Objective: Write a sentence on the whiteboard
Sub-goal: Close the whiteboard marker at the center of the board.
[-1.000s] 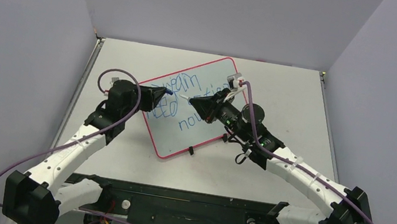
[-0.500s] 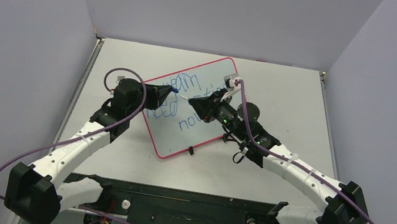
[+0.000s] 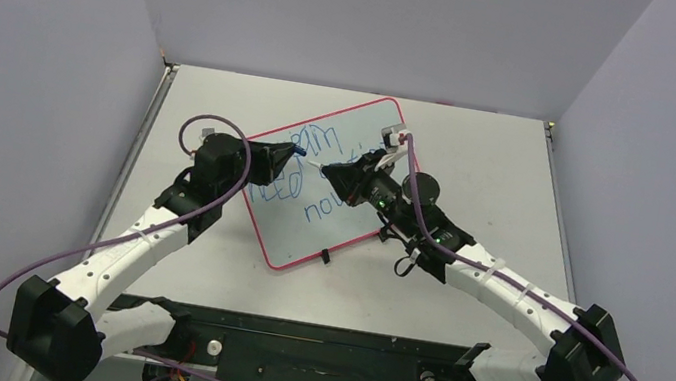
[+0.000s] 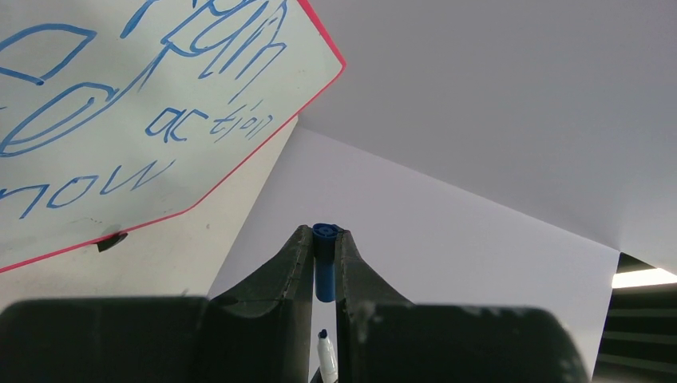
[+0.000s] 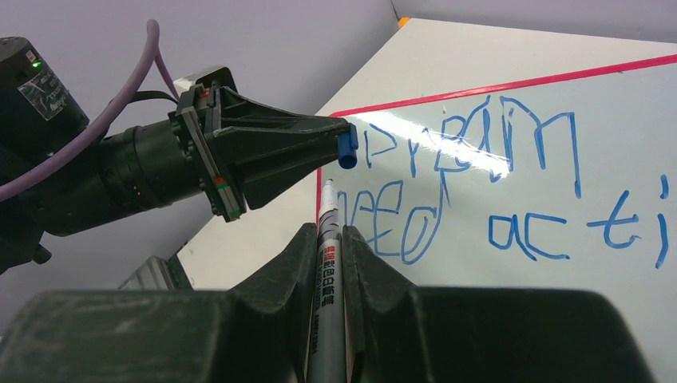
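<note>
Hovering above a red-rimmed whiteboard (image 3: 297, 245), two robot arms met almost tip to tip. The whiteboard lay flat on the grey desk (image 3: 490, 163), turned at a slant, with two small black clips (image 3: 325, 256) showing on its near edge. The sentence (image 3: 286, 183) ran across it in wobbly blue marker, in three rows that read roughly "dream", "need action" and "now".

The left pincer (image 5: 335, 137) was closed narrowly on a small blue marker cap (image 5: 347, 148), which stuck out just past its fingertips. That left the cap's end clear for something to be pushed in. The right pincer (image 5: 327, 235) was clamped on the barrel of a grey marker (image 5: 326, 275). The marker's bare tip pointed forward toward the cap. The tip sat near the cap and a little below it, and the two did not touch.

Both tools hung in the air over the left part of the board, not on its surface. With three rows written and the pen lifted, the writing looked finished and the step in hand seemed to be recapping. That would call for lining the tip up squarely with the cap's opening before pressing the two together. A slight miss could smear ink on the black fingers or twist the cap in its grip.
</note>
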Tool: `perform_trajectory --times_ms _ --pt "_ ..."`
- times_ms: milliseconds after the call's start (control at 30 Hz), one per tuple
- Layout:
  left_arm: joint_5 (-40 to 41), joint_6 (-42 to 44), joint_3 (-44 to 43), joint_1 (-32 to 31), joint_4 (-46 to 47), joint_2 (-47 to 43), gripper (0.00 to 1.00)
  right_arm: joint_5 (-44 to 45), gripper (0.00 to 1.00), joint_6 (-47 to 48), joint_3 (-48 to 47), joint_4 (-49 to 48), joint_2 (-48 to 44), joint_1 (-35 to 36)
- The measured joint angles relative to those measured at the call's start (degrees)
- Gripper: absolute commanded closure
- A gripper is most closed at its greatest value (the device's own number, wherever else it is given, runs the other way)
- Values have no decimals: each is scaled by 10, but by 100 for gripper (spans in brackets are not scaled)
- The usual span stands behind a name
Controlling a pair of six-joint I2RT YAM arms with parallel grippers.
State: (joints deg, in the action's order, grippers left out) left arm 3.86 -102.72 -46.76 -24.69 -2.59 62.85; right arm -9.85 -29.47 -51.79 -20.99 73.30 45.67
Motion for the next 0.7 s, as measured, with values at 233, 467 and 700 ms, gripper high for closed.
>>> perform_trajectory --times_ms 233,467,700 --pt "2 -1 -2 -3 0 0 100 5 100 -6 -4 0 18 -3" --pt "3 -1 -6 -7 -2 0 100 9 100 -12 -5 0 19 -3" --pt "3 -1 -7 -9 -3 0 100 9 100 -13 -10 0 21 -4"
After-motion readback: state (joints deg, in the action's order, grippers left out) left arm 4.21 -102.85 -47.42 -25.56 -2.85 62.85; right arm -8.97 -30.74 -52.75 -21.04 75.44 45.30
